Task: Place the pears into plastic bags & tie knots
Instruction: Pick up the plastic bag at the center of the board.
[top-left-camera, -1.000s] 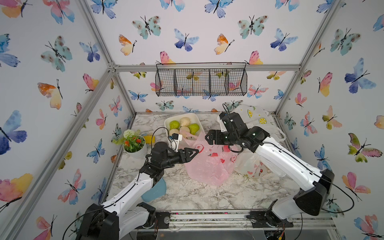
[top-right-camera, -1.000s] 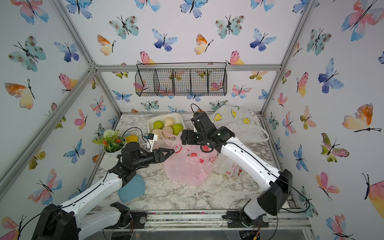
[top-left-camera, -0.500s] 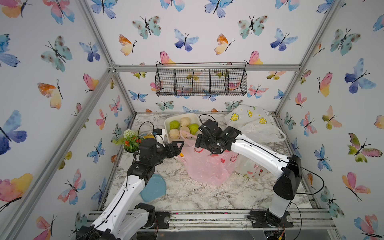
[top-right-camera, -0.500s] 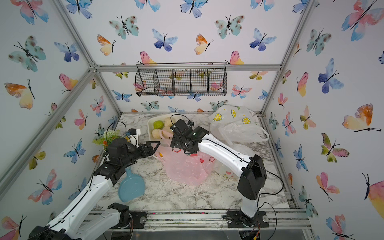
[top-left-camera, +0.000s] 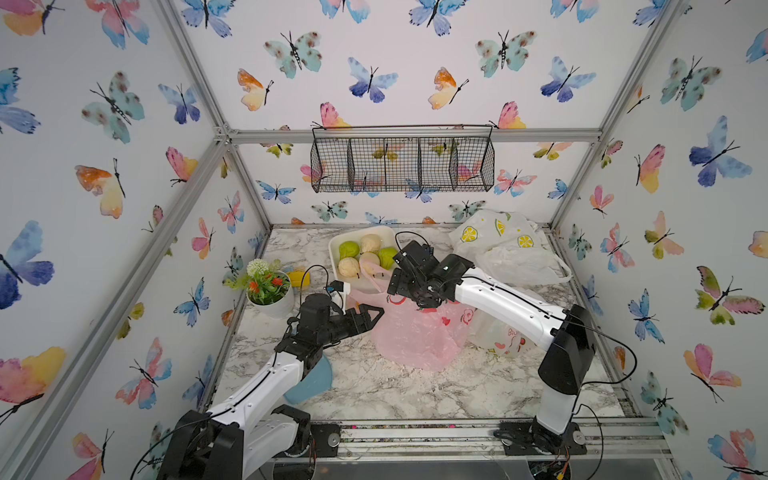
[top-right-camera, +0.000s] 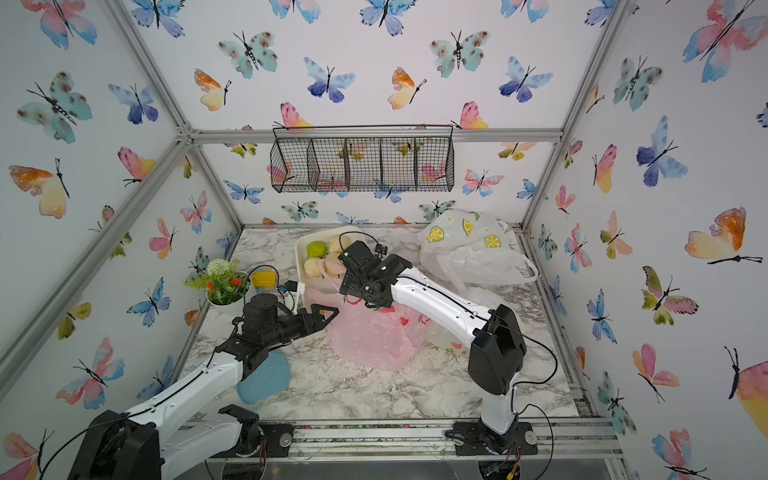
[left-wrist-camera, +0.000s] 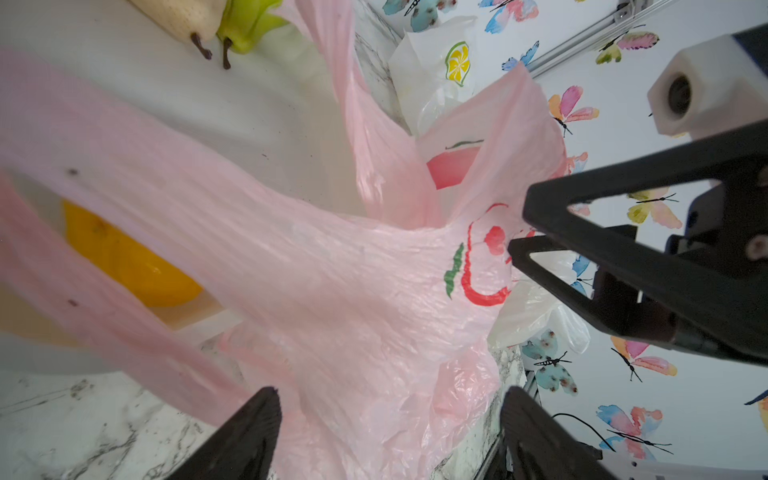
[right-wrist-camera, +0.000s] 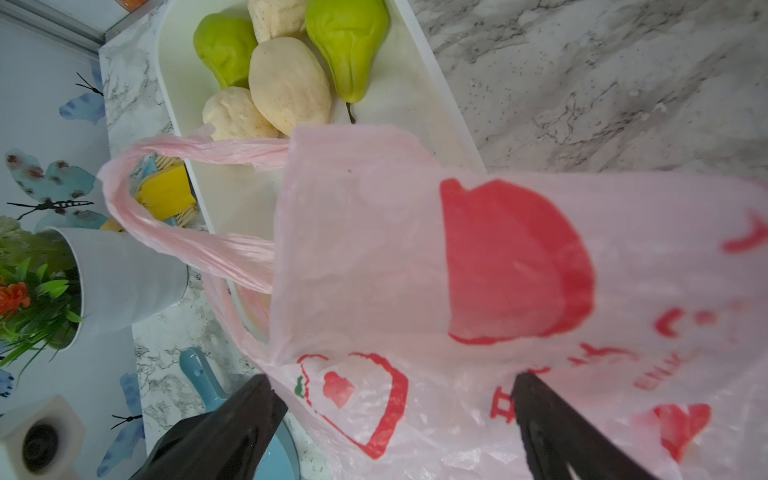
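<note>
The pink plastic bag (top-left-camera: 415, 336) with red fruit prints lies crumpled mid-table, one handle loop (right-wrist-camera: 137, 199) draped over the white tray (top-left-camera: 336, 249). Several green and cream pears (top-left-camera: 348, 250) lie in that tray, also seen in the right wrist view as pears (right-wrist-camera: 289, 83). My left gripper (top-left-camera: 374, 316) is open at the bag's left edge, pink plastic (left-wrist-camera: 374, 374) between its spread fingers. My right gripper (top-left-camera: 409, 296) is open over the bag's top beside the tray, printed plastic (right-wrist-camera: 374, 395) between its fingers. The lemon bag (top-left-camera: 498, 245) sits back right. The bunny bag (top-left-camera: 503, 336) is half hidden by the right arm.
A potted flower (top-left-camera: 270, 295) stands left of the tray with a yellow brush (top-left-camera: 300, 277) behind it. A blue dustpan (top-left-camera: 309, 382) lies under my left forearm. A wire basket (top-left-camera: 401, 164) hangs on the back wall. Metal frame posts edge the table.
My right gripper has moved left from over the bag toward the tray, its elbow swinging back. My left gripper pulled back left, then returned to the bag's edge, and opened wider.
</note>
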